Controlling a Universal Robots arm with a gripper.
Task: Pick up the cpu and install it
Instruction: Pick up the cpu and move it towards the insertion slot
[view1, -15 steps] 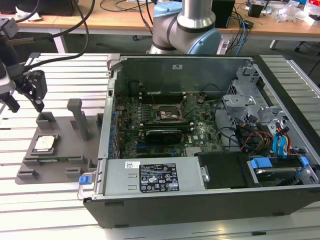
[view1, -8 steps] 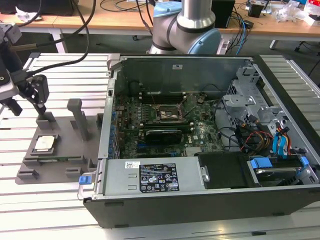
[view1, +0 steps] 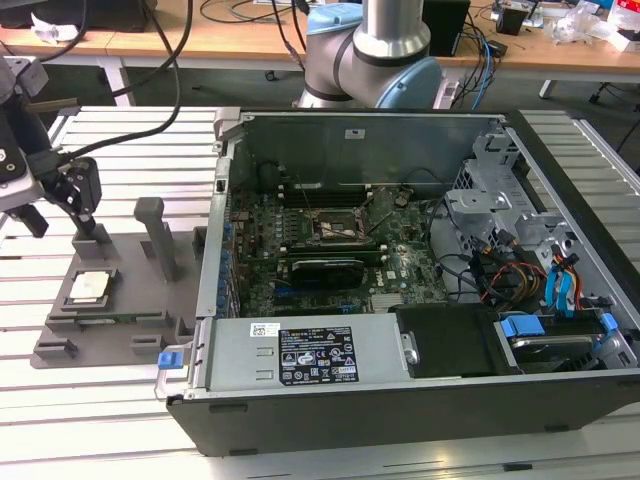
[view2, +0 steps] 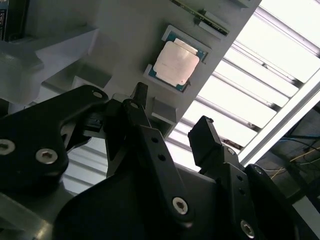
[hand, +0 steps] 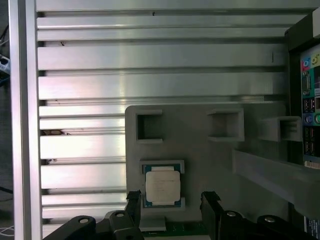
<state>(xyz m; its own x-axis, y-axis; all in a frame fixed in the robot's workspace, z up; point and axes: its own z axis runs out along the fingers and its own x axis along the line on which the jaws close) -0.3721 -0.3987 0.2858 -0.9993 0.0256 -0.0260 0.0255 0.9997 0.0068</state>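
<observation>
I see the cpu (view1: 88, 286), a flat matte-silver square, at nine o'clock from the computer case (view1: 240, 352). My gripper (hand: 172, 202) stands spread, empty.

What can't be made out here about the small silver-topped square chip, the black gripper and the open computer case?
Silver-topped square cpu: underside hidden by the grey plastic fixture it rests in, both wrist views.
Black-framed motherboard socket: too small in the exterior view to tell whether it is empty.
Black gripper: its body cut off by the first wrist view's edge.
</observation>
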